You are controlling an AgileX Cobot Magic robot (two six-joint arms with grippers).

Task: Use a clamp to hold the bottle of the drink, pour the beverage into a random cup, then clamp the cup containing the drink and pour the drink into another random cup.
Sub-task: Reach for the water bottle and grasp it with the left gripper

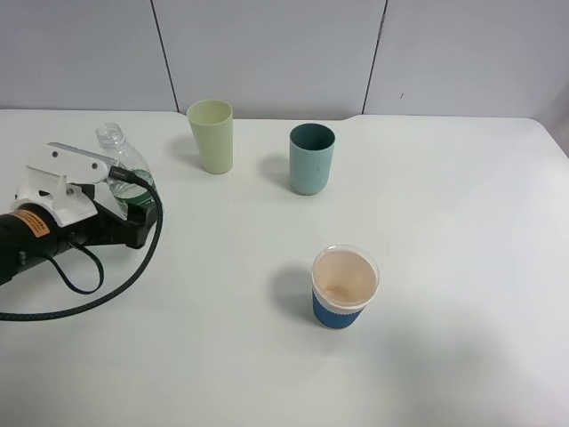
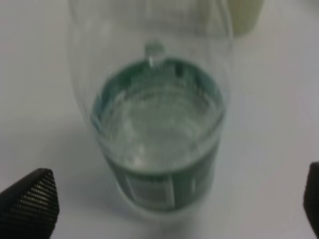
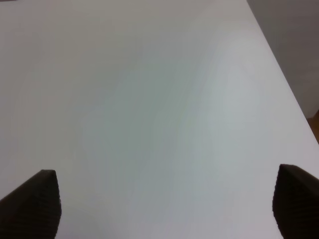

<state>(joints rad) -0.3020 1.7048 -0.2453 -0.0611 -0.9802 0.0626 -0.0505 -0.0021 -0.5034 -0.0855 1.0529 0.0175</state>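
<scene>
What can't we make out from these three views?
Exterior high: the bottle is partly hidden at its lower end by the left arm.
Left wrist: the label print is blurred; the left claw shows only its tips, cut by the edges.
Right wrist: the right claw shows only its tips, cut by the edge; exterior high misses it entirely.
Exterior high: whether the paper cup holds clear liquid is too small to tell.

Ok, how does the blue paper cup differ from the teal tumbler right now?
The paper cup is shorter than the teal tumbler. The paper cup has a blue sleeve, white band and peach inside; the teal tumbler is one plain colour, darker inside. In the high view the paper cup stands nearer, the teal tumbler farther back. Both stand upright, untouched.
</scene>
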